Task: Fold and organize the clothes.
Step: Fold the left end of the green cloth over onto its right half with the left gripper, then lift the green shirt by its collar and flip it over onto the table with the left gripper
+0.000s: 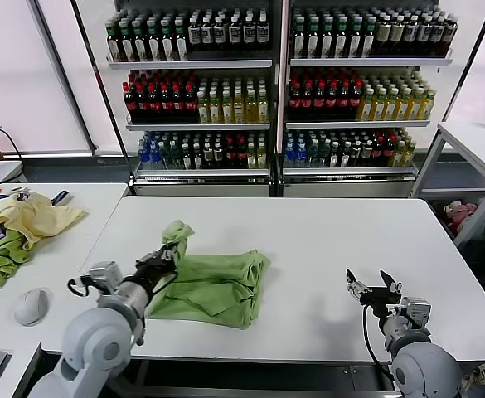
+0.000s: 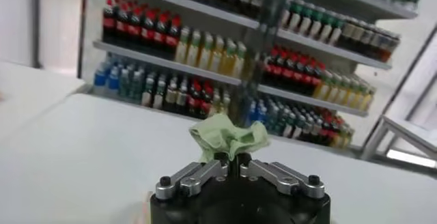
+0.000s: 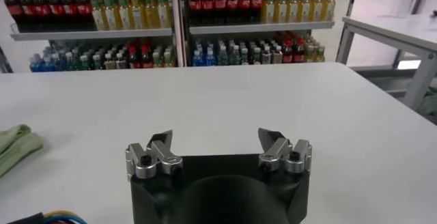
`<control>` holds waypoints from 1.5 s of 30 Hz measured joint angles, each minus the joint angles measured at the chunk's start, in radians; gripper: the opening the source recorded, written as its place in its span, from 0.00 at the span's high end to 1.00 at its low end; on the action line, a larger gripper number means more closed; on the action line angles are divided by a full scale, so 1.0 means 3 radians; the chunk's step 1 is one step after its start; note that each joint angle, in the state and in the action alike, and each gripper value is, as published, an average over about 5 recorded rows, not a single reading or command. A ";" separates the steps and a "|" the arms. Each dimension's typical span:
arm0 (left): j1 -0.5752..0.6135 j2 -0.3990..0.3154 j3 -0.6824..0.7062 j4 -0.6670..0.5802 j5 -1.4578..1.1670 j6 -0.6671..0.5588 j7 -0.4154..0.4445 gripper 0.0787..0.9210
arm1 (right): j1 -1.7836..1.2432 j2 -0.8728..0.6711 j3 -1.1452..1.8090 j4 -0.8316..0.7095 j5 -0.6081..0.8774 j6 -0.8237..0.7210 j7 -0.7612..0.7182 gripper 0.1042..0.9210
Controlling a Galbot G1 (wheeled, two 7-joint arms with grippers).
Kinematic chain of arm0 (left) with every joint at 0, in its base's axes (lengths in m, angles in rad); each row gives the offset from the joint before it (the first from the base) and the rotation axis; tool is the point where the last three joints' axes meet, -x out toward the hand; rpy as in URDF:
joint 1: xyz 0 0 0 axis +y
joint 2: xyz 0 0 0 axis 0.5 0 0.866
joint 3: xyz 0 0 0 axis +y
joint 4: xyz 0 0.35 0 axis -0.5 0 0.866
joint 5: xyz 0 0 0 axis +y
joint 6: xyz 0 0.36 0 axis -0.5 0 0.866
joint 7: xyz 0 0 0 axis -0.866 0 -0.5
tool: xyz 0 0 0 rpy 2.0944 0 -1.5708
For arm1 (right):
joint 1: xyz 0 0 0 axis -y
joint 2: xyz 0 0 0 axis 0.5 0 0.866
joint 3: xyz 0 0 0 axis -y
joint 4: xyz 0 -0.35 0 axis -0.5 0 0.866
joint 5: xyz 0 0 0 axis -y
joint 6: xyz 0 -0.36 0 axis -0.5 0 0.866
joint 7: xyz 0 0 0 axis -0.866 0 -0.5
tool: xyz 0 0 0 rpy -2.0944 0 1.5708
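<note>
Here, closest to the robot, the left gripper (image 1: 166, 260) is clamped together on a bunch of the polo shirt (image 1: 213, 286) and holds this part lifted above the white table (image 1: 325, 249). In the left wrist view the pinched cloth (image 2: 229, 135) stands up from between the closed fingers (image 2: 205, 171). The rest of the light green shirt lies partly folded on the table, just right of this gripper, near the front edge. The right gripper (image 1: 373, 289) waits low over the table, well apart from the shirt, with its fingers (image 3: 160, 147) spread apart and nothing between them. On the side table (image 1: 68, 249) to the left lie a pale yellow garment (image 1: 33, 215), a darker green cloth (image 1: 0, 259) and a white mouse (image 1: 30, 306). Far behind stand shelves of bottles (image 1: 225, 91).
</note>
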 measured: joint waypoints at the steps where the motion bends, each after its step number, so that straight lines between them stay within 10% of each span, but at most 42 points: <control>1: -0.0034 -0.0020 0.0072 0.0030 0.0050 0.0000 -0.0007 0.94 | 0.0002 0.0001 0.0000 -0.0001 0.0000 0.0000 0.0000 0.12; 12: -0.0311 -0.0177 0.0749 0.0303 0.0499 -0.0002 0.0004 0.92 | 0.0036 0.0005 -0.0014 -0.0037 0.0000 0.0006 -0.0003 0.12; 35: -0.0033 -0.0018 0.0593 -0.0006 0.0193 -0.0242 0.0471 0.17 | 0.0017 0.0020 -0.0050 -0.0087 -0.0039 0.0044 -0.0021 0.12; 45: 0.0147 0.0025 0.0343 0.0385 0.0737 -0.0415 0.0348 0.12 | -0.0012 0.0019 -0.0051 -0.0082 -0.0069 0.0055 -0.0022 0.12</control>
